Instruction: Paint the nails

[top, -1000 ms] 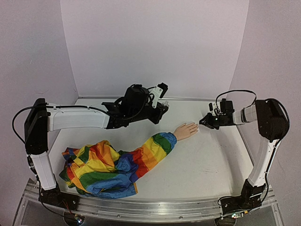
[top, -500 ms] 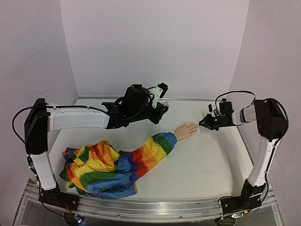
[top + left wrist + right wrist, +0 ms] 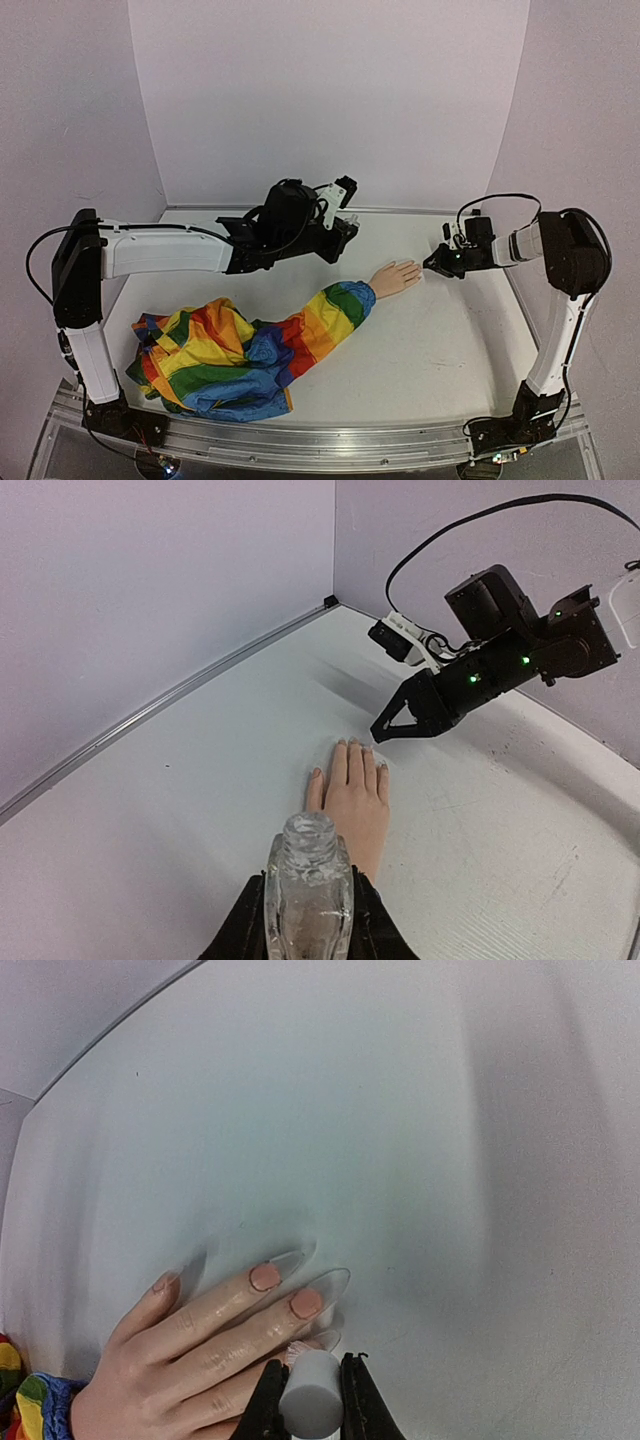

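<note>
The pale mannequin hand (image 3: 397,276) lies palm down on the table, ending a rainbow-striped sleeve (image 3: 335,308). Its nails (image 3: 306,1303) carry long clear tips, and two show peach-pink colour at the base. My right gripper (image 3: 312,1402) is shut on a grey-white brush cap (image 3: 312,1392), whose bristle end rests at a fingertip beside those nails. In the top view the right gripper (image 3: 434,264) sits just right of the fingertips. My left gripper (image 3: 308,925) is shut on a small clear bottle (image 3: 308,885), held upright above and behind the hand (image 3: 354,800), with its open neck up.
The bunched rainbow garment (image 3: 205,360) lies at the near left of the table. The left arm (image 3: 170,250) stretches across the back left. The white back wall and the table's rear edge rail (image 3: 160,712) are close behind the hand.
The right gripper has shifted very slightly at the fingertips. The left arm and the bottle stay still.
</note>
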Robot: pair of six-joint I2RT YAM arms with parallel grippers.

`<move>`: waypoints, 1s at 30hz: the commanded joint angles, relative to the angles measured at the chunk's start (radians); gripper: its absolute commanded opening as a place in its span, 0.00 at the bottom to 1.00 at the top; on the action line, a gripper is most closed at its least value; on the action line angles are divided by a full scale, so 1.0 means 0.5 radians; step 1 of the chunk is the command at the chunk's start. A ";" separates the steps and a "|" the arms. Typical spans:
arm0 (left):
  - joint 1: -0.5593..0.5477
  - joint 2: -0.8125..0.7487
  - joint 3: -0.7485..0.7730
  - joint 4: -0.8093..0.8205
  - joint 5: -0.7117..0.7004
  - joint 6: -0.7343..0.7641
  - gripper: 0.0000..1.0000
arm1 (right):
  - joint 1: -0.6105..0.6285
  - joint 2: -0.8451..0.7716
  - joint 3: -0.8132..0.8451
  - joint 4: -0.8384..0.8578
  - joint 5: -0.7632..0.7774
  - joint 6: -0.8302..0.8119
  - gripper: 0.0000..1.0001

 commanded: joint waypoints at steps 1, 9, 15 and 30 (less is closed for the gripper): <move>-0.005 -0.048 0.066 0.118 -0.020 0.029 0.00 | 0.008 0.008 0.069 -0.033 0.043 -0.021 0.00; -0.005 -0.044 0.069 0.116 -0.025 0.029 0.00 | 0.009 0.048 0.102 -0.024 0.029 -0.019 0.00; -0.005 -0.041 0.066 0.114 -0.025 0.029 0.00 | 0.009 0.066 0.136 -0.025 0.035 -0.009 0.00; -0.006 -0.041 0.069 0.113 -0.024 0.029 0.00 | 0.009 0.012 0.139 -0.054 0.129 -0.023 0.00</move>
